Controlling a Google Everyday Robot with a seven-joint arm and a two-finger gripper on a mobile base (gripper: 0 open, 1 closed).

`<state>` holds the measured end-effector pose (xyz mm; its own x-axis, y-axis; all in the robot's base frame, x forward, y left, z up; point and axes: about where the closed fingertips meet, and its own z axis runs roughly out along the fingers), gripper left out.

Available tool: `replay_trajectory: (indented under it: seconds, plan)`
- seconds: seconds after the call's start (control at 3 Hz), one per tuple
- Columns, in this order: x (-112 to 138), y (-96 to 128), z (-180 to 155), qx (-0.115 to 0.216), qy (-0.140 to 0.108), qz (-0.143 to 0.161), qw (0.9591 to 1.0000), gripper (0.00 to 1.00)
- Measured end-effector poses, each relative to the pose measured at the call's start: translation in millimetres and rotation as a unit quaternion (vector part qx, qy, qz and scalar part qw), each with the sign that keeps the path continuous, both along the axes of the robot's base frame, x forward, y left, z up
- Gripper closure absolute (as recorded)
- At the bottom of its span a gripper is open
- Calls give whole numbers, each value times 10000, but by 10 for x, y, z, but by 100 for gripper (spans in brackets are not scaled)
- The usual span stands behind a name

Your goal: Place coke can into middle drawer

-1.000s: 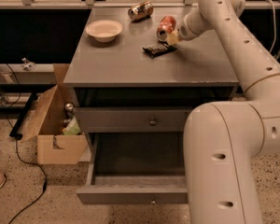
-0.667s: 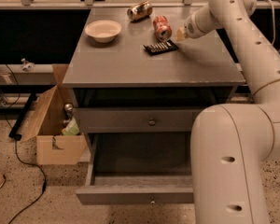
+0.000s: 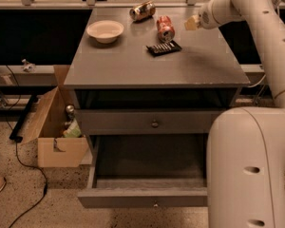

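Note:
The coke can (image 3: 165, 28) is red with white markings and lies on its side at the back of the grey cabinet top (image 3: 133, 65). My gripper (image 3: 192, 23) hovers just right of the can, apart from it, at the end of the white arm (image 3: 237, 4). The middle drawer (image 3: 142, 194) is pulled out at the bottom of the cabinet, and its inside shows bare. Its small knob (image 3: 155, 204) is on the front panel.
A brownish-gold can (image 3: 142, 11) lies behind the coke can. A white bowl (image 3: 105, 31) sits at the back left. A flat black object (image 3: 164, 48) lies in front of the coke can. The upper knobbed drawer (image 3: 154, 123) is shut. An open cardboard box (image 3: 57, 127) stands on the floor at left. My white body (image 3: 251, 170) fills the lower right.
My gripper has moved right and back, away from the coke can. The can stays lying on the cabinet top.

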<state>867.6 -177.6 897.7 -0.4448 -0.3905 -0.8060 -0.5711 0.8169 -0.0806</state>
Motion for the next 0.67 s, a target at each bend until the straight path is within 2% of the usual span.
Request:
replay_trajectory:
  seconds: [0.33, 0.67]
  plan:
    - [-11, 160, 113, 78, 41, -9, 10000, 74]
    - [-3, 397, 138, 0, 281, -113, 9995, 43]
